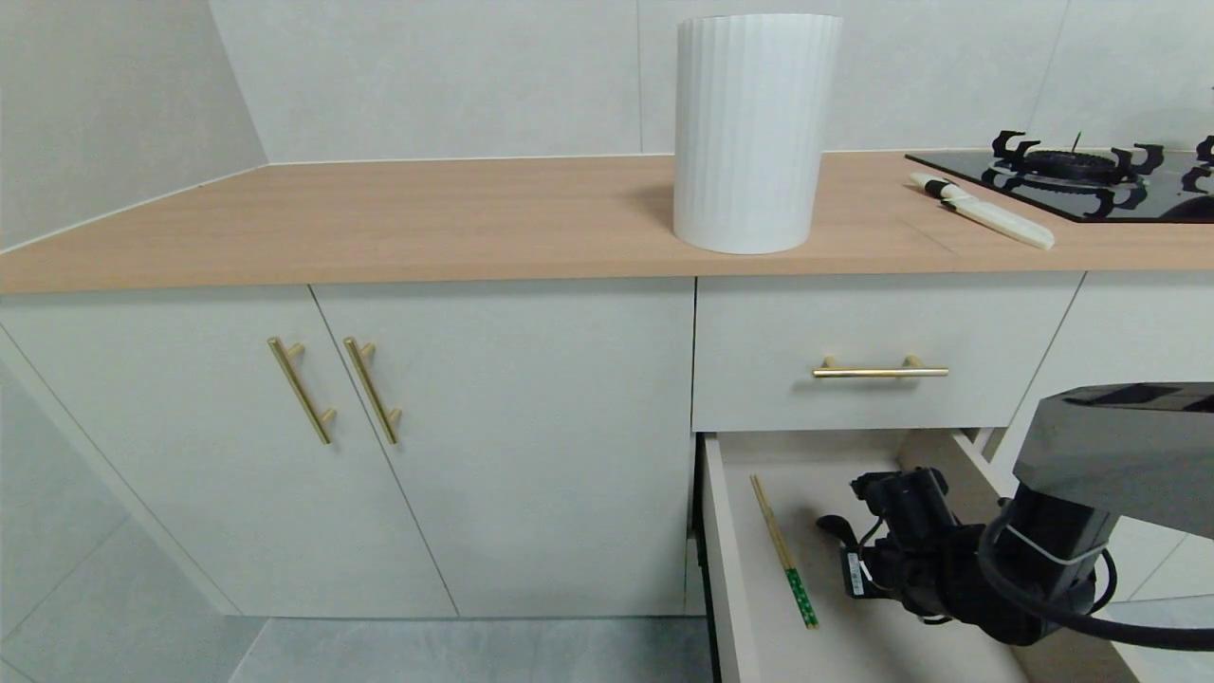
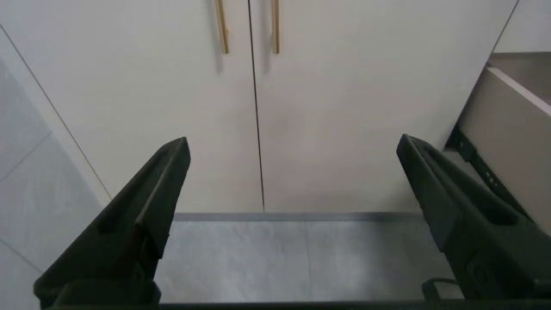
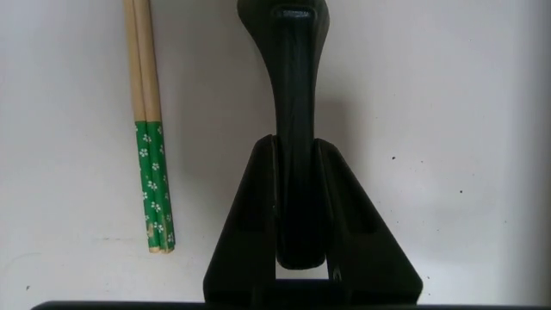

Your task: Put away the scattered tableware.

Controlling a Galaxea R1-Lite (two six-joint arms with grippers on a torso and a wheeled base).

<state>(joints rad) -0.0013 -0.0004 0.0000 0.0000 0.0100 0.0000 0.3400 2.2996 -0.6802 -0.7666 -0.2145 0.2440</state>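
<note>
The lower drawer (image 1: pixel 723 541) stands pulled out below the counter. A pair of wooden chopsticks (image 1: pixel 783 552) with green patterned ends lies on its floor, also seen close up as the chopsticks (image 3: pixel 148 129). My right gripper (image 1: pixel 877 545) hangs inside the drawer, shut on the handle of a black spoon (image 3: pixel 293 77) just beside the chopsticks; the spoon's bowl (image 1: pixel 838 527) points toward them. The right gripper (image 3: pixel 297 151) clamps the handle from both sides. A white-handled knife (image 1: pixel 986 214) lies on the wooden counter near the stove. My left gripper (image 2: pixel 291 146) is open, low before the cabinet doors.
A tall white ribbed container (image 1: pixel 749 133) stands on the countertop (image 1: pixel 427 218). A black gas hob (image 1: pixel 1072 175) sits at the far right. The upper drawer with a gold handle (image 1: pixel 880 371) is closed above the open one. Two cabinet doors (image 1: pixel 360 427) are closed at left.
</note>
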